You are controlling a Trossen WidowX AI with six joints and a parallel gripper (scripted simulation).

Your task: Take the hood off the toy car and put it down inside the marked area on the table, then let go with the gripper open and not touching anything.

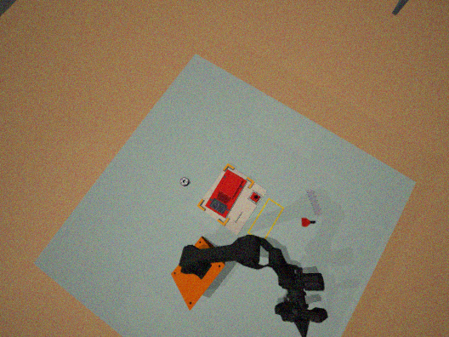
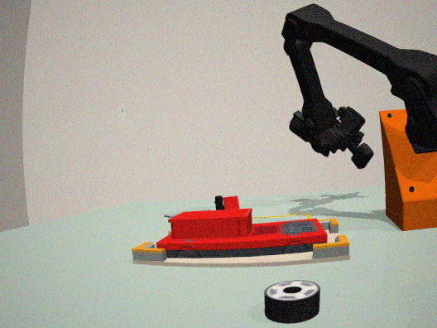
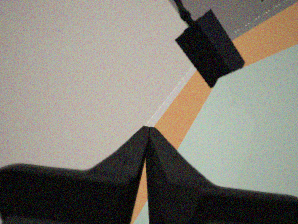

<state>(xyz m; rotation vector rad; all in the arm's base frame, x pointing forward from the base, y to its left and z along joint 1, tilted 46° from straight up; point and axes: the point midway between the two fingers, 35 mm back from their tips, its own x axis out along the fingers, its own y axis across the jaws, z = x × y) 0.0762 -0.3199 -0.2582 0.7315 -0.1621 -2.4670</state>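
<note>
Above the table (image 1: 161, 136) (image 2: 83, 265) (image 3: 250, 130), closed empty gripper (image 1: 303, 329) (image 3: 148, 132)

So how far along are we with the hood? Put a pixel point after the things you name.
Nothing looks finished: no hood shows in the visible part of the yellow outline (image 1: 275, 220), though the arm may cover its near end. The hand (image 1: 304, 333) (image 2: 331, 141) (image 3: 148, 132) is shut, holding nothing, away from the toy car (image 1: 230, 185) (image 2: 211, 225). Probably left: grip the hood, lift it off, set it inside the outline, open and back clear.

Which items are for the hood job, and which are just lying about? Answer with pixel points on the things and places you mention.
For the job:
- toy car (image 1: 231, 183) (image 2: 207, 225)
- yellow outline (image 1: 258, 216) (image 2: 281, 215)
- gripper (image 1: 304, 334) (image 2: 331, 141) (image 3: 148, 132)
- hood: can't pick it out

Lying about:
- black-and-white wheel (image 1: 186, 181) (image 2: 292, 308)
- small red-and-black piece (image 1: 305, 222)
</note>
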